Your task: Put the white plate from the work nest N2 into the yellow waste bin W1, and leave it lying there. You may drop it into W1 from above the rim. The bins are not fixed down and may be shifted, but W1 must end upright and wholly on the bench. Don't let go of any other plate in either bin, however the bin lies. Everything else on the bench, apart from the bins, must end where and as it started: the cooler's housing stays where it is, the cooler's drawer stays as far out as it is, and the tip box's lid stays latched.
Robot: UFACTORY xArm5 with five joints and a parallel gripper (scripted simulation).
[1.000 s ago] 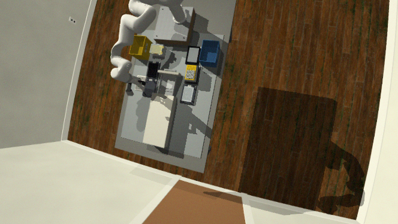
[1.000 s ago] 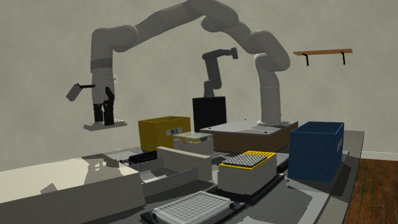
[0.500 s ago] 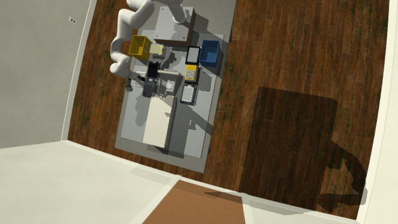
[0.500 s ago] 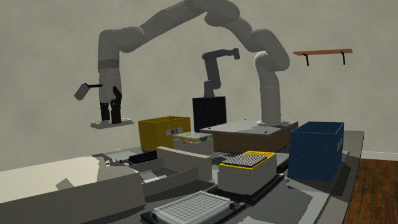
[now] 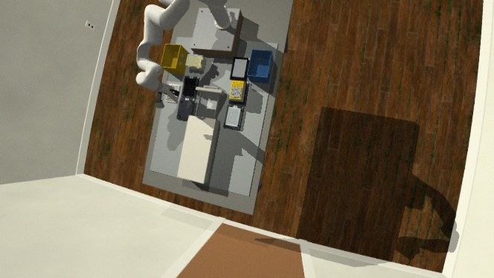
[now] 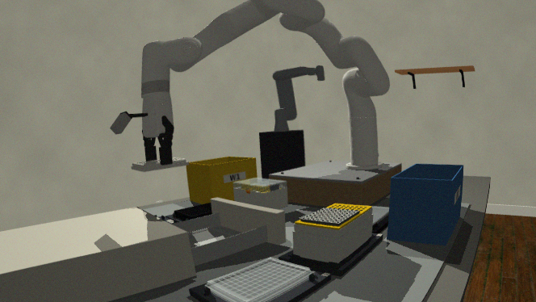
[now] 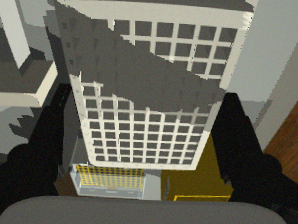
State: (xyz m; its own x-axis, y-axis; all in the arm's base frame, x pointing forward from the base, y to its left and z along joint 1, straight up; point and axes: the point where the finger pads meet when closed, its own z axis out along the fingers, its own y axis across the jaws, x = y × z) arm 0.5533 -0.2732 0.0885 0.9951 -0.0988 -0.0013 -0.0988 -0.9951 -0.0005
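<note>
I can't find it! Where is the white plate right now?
In the exterior view, the white plate hangs in the hand, up in the air just left of the yellow bin W1.

The white gridded plate [image 6: 158, 164] is held level in the air, just beside the open-topped yellow bin [image 6: 219, 178] labelled W1.

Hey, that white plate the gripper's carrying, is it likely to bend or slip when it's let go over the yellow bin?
The white plate juts level beyond the fingers, so probably stiff. Held only across its width, it may tip when released. Thin, so likely light.
</note>
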